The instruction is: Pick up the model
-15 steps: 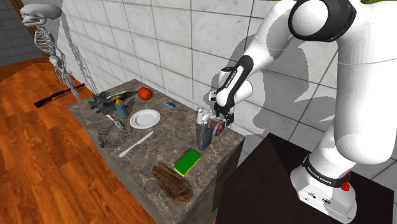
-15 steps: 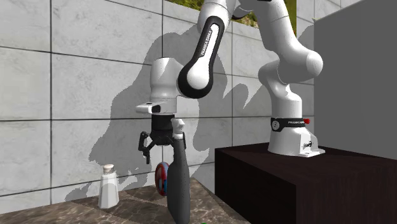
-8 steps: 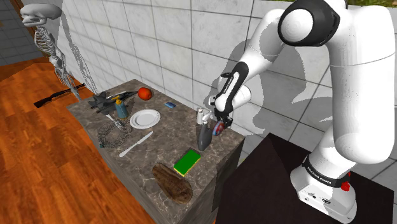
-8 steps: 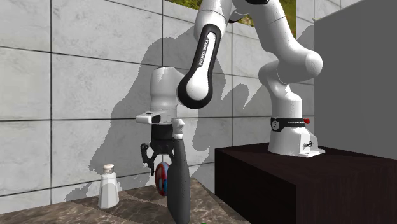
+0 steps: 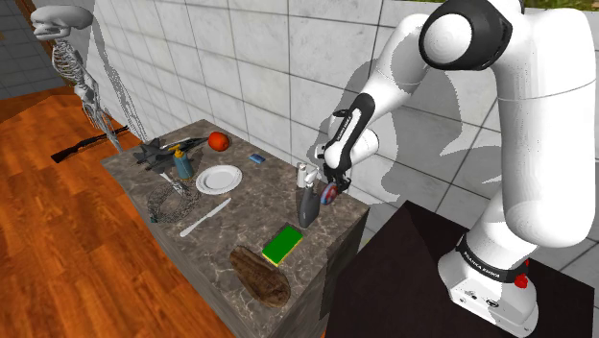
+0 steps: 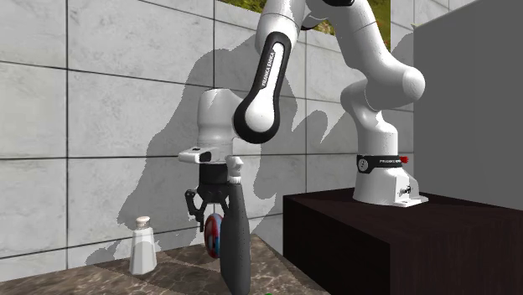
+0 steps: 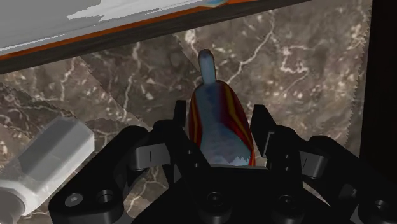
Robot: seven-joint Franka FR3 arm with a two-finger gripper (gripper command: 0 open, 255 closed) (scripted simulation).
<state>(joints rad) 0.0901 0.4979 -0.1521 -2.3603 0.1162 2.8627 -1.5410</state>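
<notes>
black gripper (image 7: 220,116) is open around the model (image 7: 219,130), a smooth rounded body striped red and blue-grey with a narrow pale tip, lying on the dark veined marble counter (image 5: 245,216) at its end nearest the stand. wrist view gives the stripes and a white shaker (image 7: 38,162) beside the model. second exterior view puts a tall dark tapered object (image 6: 235,251) partly in front of it; lettering on the arm (image 6: 268,75) is too small to read.
</notes>
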